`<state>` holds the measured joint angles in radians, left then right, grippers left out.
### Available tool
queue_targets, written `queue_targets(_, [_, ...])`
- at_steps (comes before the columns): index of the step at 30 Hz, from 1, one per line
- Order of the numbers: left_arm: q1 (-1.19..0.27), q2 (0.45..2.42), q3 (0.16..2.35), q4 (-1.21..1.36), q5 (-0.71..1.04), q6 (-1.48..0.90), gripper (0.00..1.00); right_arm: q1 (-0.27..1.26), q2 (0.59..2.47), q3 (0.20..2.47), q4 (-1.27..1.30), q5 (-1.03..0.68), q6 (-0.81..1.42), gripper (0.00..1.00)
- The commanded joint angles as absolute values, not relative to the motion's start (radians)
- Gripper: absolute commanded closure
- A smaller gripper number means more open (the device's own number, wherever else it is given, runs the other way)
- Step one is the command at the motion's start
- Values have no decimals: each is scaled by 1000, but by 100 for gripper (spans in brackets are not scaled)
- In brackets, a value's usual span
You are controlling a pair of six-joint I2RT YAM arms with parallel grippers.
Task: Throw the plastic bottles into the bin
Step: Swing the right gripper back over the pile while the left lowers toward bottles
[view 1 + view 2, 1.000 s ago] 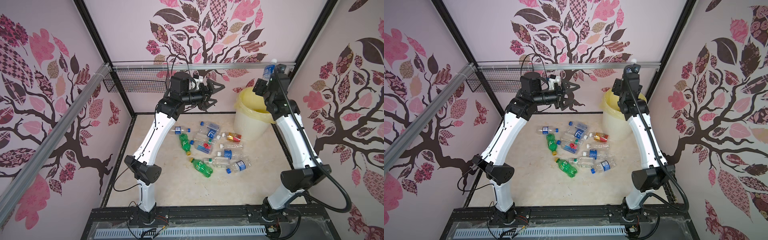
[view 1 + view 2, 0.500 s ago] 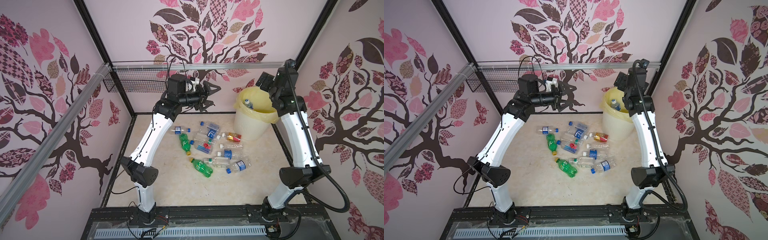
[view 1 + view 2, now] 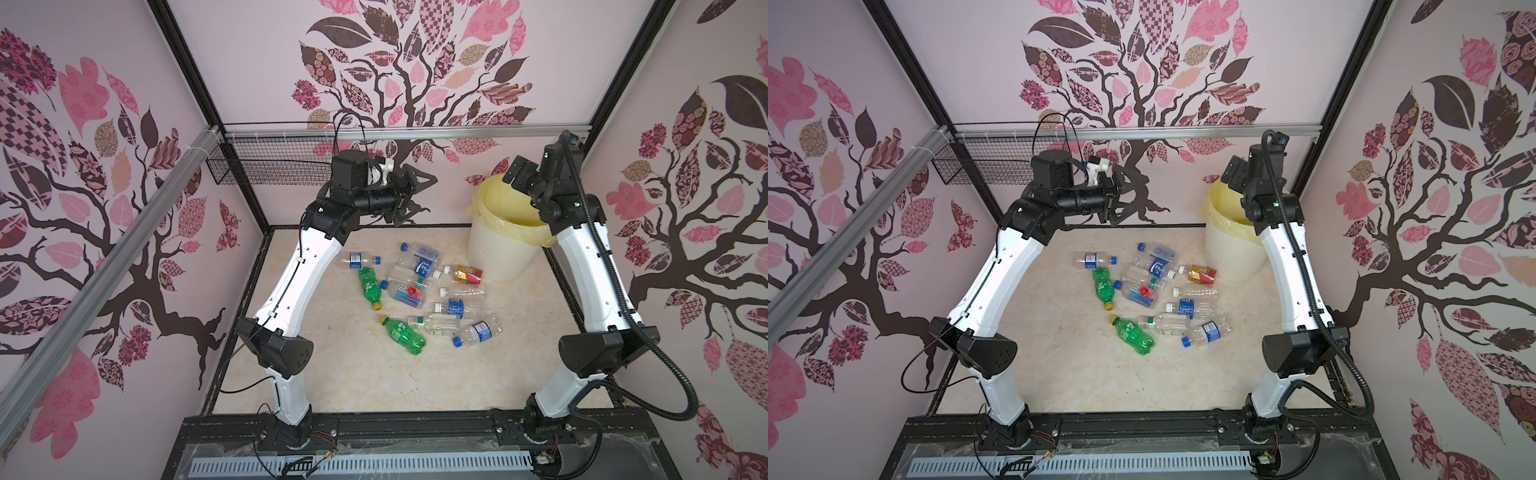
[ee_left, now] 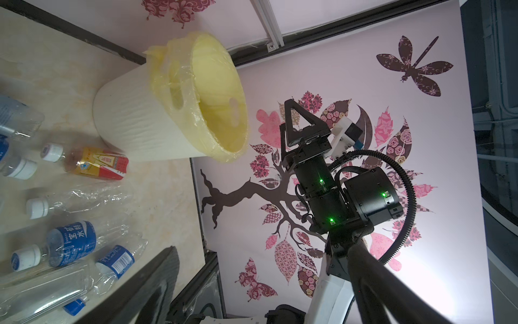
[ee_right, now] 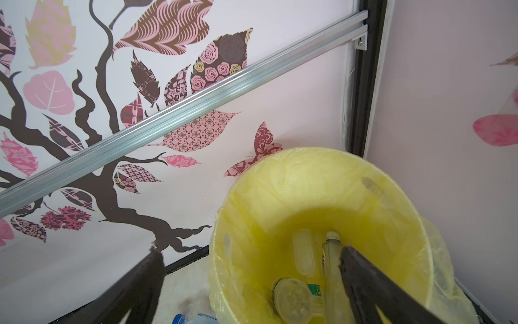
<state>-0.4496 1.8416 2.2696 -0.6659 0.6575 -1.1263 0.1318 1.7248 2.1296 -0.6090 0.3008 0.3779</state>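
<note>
The bin [image 3: 503, 249] [image 3: 1229, 253] [image 4: 134, 117] is white and ribbed with a pale yellow bag, and stands in the back right corner. Several plastic bottles [image 3: 419, 291] [image 3: 1154, 291] lie on the floor left of it, among them two green ones [image 3: 369, 286] [image 3: 403, 336] and a red-gold one [image 3: 465, 274] [image 4: 95, 164]. At least three bottles [image 5: 330, 266] [image 5: 293, 300] lie inside the bin [image 5: 308, 168]. My right gripper [image 3: 517, 174] [image 5: 249, 249] hangs open and empty above the bin's rim. High over the back of the floor, my left gripper [image 3: 417, 195] [image 4: 260, 249] is open and empty.
A black wire mesh basket [image 3: 270, 166] hangs on the back wall at the left. An aluminium rail [image 3: 415, 132] runs along that wall above both grippers. Black frame bars edge the floor, and the arms' base rail [image 3: 395, 424] crosses the front.
My right gripper opened and let go of a blue-labelled bottle, which fell into the bin. That arm stayed above the bin. The left arm shifted a little.
</note>
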Motion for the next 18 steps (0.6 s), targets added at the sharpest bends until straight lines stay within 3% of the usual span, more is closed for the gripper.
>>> queue_targets(1, [-441, 1794, 2247, -735, 605, -1064, 3, 193, 1694, 2121, -664, 289, 400, 0])
queue_targets(8, [-428, 1738, 2175, -870, 497, -988, 3, 314, 1645, 2011, -673, 274, 405, 0])
queue_targets(18, [-369, 1577, 1886, -975, 269, -968, 3, 459, 1516, 1743, -645, 214, 446, 0])
